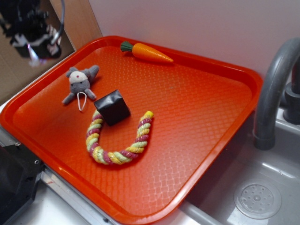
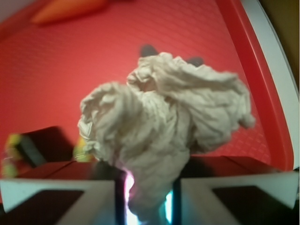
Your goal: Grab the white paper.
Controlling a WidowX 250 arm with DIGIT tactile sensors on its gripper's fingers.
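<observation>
The white paper [image 2: 164, 122] is a crumpled wad that fills the middle of the wrist view. My gripper [image 2: 147, 187] is shut on its lower end, and the wad hangs above the orange tray [image 2: 70, 70]. In the exterior view my gripper [image 1: 35, 30] is a dark blur high at the top left, beyond the tray's left corner; the paper cannot be made out there. The grey plush mouse [image 1: 79, 84] lies on the tray [image 1: 197, 117] at the left, apart from the gripper.
A black cube [image 1: 112, 108] sits inside the curve of a striped rope toy [image 1: 117, 140]. An orange toy carrot [image 1: 145, 52] lies at the tray's far edge. A grey faucet [image 1: 274, 93] and a sink [image 1: 258, 197] are at the right.
</observation>
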